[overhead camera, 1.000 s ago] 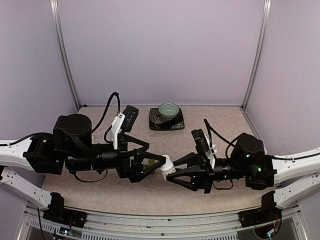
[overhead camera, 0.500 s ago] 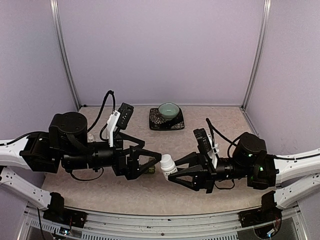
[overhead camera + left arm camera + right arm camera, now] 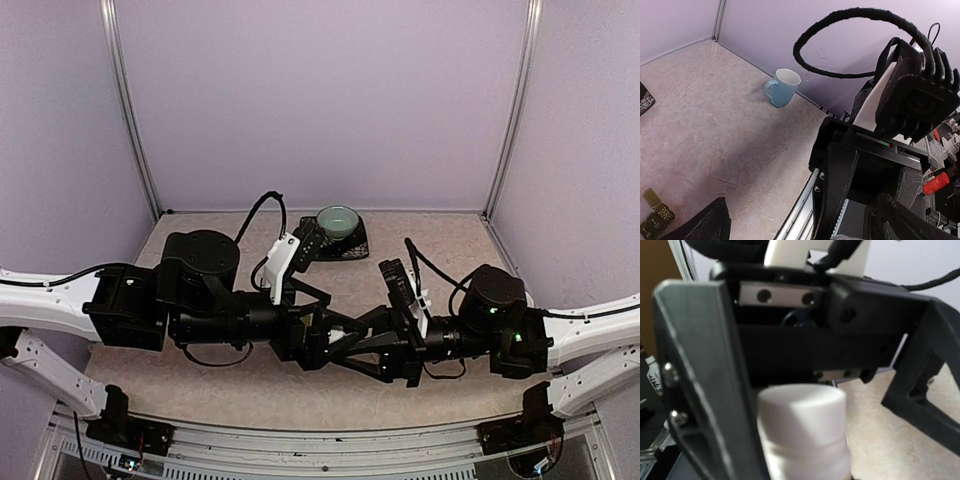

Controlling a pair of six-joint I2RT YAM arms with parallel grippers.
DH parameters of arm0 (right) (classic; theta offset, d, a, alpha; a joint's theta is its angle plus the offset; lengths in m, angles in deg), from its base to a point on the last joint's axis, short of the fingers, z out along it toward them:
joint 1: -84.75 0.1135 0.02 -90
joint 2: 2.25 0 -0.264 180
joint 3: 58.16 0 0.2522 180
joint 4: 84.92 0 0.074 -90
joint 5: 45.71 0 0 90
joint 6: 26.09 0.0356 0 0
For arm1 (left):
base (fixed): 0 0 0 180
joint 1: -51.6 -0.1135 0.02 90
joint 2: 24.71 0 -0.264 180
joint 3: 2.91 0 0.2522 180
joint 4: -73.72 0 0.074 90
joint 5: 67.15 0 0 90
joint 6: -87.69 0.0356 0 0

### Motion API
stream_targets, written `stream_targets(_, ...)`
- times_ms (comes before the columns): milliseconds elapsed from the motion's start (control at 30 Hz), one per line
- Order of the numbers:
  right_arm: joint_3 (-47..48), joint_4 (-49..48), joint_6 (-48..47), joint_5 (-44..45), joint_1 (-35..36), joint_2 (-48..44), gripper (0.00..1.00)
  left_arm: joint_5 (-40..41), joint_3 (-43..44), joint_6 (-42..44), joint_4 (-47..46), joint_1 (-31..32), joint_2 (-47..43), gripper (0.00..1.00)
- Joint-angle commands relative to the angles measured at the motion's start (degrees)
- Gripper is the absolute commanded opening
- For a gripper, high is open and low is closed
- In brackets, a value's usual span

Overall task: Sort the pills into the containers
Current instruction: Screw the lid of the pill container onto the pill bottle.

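Top external: left gripper [image 3: 322,335], jaws spread, has swung in to meet right gripper [image 3: 352,345]. Left wrist: containers [image 3: 656,216] lie on the tabletop [image 3: 715,125] below and beside that gripper, untouched. Right wrist: right gripper clamps the white bottle [image 3: 805,460] (its cap [image 3: 802,400] is on; unscrewing likely next).

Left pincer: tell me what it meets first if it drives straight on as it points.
The white bottle gripped by the right pincer: its cap sits directly before the open left pincer, though exact depth is unclear.

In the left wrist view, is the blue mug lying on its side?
No, the blue mug stands upright with its open mouth facing up.
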Motion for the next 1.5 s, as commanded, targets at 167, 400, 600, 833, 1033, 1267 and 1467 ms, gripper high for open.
stream_targets(167,0.9,-1.2,-0.5,0.3,-0.2,0.2,0.25,-0.4,0.0,0.0,-4.0,-0.4,-3.6,0.99)
stream_targets(400,0.5,-1.9,-0.3,0.2,-0.3,-0.1,0.25,0.5,-0.3,-0.1,-3.9,-0.6,-4.2,0.99)
stream_targets(600,0.8,-1.7,-0.2,0.3,-0.3,-0.5,0.25,-0.2,-0.6,-0.5,-3.6,-0.7,-3.1,0.99)
stream_targets(833,0.8,-2.2,-0.1,-0.1,-0.3,-0.6,0.25,-0.6,-1.4,-0.9,-3.1,-1.4,-3.5,0.98)
stream_targets(1033,0.7,-2.6,0.0,-0.4,-0.3,-1.1,0.25,0.7,-2.1,-1.7,-1.8,-1.8,-4.0,0.96)
stream_targets(1267,0.4,-2.7,0.0,-0.4,-0.3,-1.7,0.25,0.9,-2.8,-2.2,-0.9,-2.3,-5.0,0.94)
stream_targets(1467,0.1,-1.9,-0.2,0.4,-0.3,-2.9,0.25,1.9,-3.9,-2.9,0.4,-2.4,-7.0,0.93)
